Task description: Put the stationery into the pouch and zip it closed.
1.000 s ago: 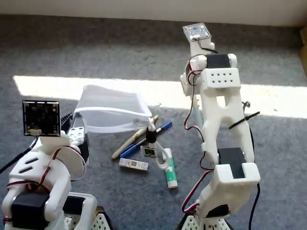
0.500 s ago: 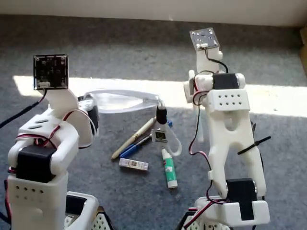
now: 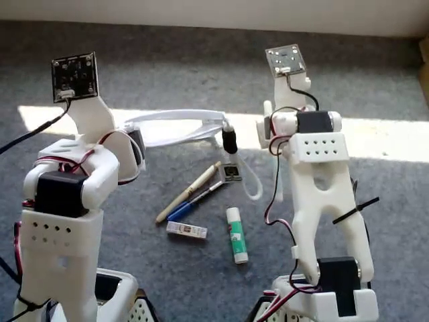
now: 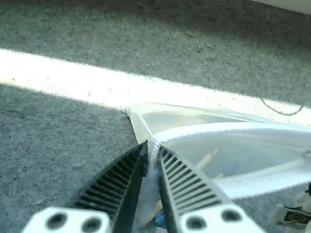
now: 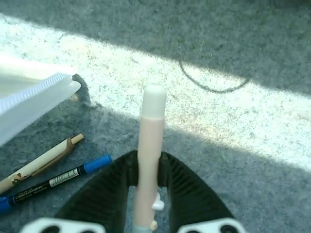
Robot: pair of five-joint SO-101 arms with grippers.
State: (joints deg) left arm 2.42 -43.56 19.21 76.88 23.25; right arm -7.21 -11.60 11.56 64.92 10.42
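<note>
My left gripper [image 4: 151,162] is shut on the zipper edge of the translucent white pouch [image 4: 223,141], holding it up off the carpet. In the high view the pouch [image 3: 175,127] hangs stretched between the left gripper [image 3: 136,139] and a black pull [image 3: 230,141] with a white strap loop and tag [image 3: 232,173]. My right gripper [image 5: 146,174] is shut on a pale cream pen [image 5: 149,131], a little to the right of the pouch's end [image 5: 34,97]. A beige pen [image 3: 186,192], a blue pen [image 3: 194,201], a small white flat piece [image 3: 187,230] and a glue stick [image 3: 236,234] lie on the carpet.
Everything rests on grey carpet [image 3: 134,60] with a bright band of sunlight across the middle. The right arm [image 3: 322,174] stands tall just right of the loose stationery. A thin dark cable [image 5: 214,82] lies on the sunlit carpet beyond the right gripper.
The left arm has shifted and still holds the pouch off the carpet, stretching it flat. The black pull and its strap moved with it. The right arm shifted slightly.
</note>
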